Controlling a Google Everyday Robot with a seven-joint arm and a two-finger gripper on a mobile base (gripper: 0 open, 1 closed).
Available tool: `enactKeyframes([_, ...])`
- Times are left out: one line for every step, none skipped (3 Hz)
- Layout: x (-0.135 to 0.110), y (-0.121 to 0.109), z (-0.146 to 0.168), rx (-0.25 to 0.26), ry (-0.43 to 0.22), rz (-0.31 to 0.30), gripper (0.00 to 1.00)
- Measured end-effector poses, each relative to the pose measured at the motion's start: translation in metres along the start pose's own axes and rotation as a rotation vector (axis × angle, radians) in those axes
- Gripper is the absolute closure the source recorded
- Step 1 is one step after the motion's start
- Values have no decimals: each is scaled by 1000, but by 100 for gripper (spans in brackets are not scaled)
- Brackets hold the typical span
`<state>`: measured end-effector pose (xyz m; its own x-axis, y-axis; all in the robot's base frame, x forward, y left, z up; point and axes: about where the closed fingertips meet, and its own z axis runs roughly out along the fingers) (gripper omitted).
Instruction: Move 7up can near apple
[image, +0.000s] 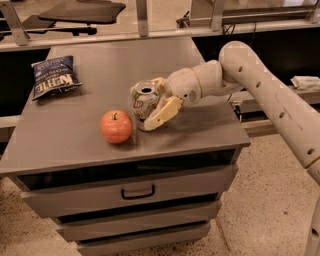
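Note:
The 7up can (142, 103), silver-white with green and red marks and a shiny top, stands upright on the grey cabinet top (75, 135). It is just right of the red-orange apple (116, 126), with a small gap between them. My gripper (153, 103) reaches in from the right and is open around the can, with one pale finger (162, 113) across its front and the other behind it. The arm (260, 85) stretches away to the right.
A dark blue chip bag (54, 76) lies at the cabinet's back left. The cabinet has drawers below, one with a handle (137, 192). A shelf and dark furniture stand behind; the floor is speckled.

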<state>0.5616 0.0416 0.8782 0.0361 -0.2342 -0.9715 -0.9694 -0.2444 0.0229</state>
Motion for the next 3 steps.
enactKeyframes([0,0,-9,28,30,-7,0])
enactKeyframes([-6,-6,-50,148,121,-39,0])
enactKeyframes([-15,-16,-136,382,192,-58,0])
